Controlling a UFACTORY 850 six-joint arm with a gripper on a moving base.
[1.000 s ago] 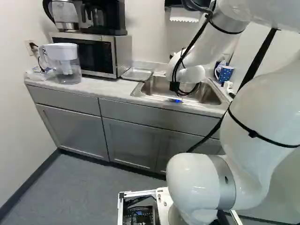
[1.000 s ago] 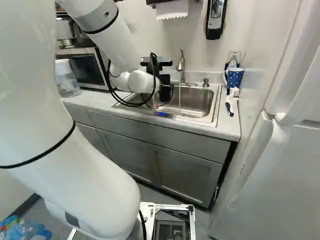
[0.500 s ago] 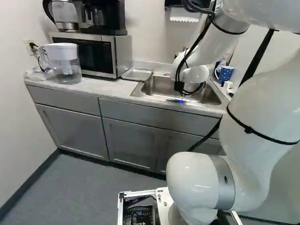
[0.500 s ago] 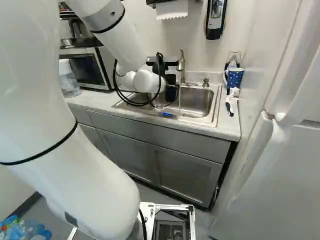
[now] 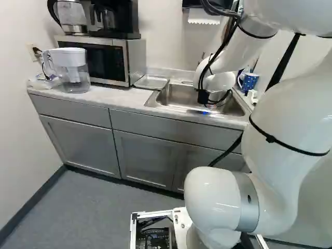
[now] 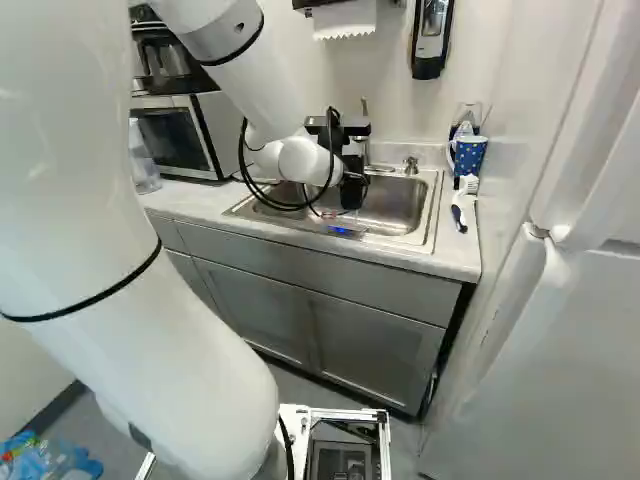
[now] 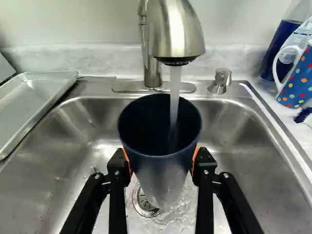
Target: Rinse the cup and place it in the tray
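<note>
A dark-blue tumbler catches a stream of water from the faucet above a stainless-steel sink, pinched from both sides by the tool of a white robotic arm. The tumbler appears roughly upright, mouth beneath the spout; its dark interior makes the water level hard to judge. With the rinse seemingly under way, emptying and placing remain. The metal tray lies on the counter to the arm's left, just past the sink's edge, so the coming move should turn on a sideways exit from under the faucet, then over that rim. Lifting too early could knock the low-hanging spout. A polka-dot mug and scrub brush sit opposite, away from the likely route.
</note>
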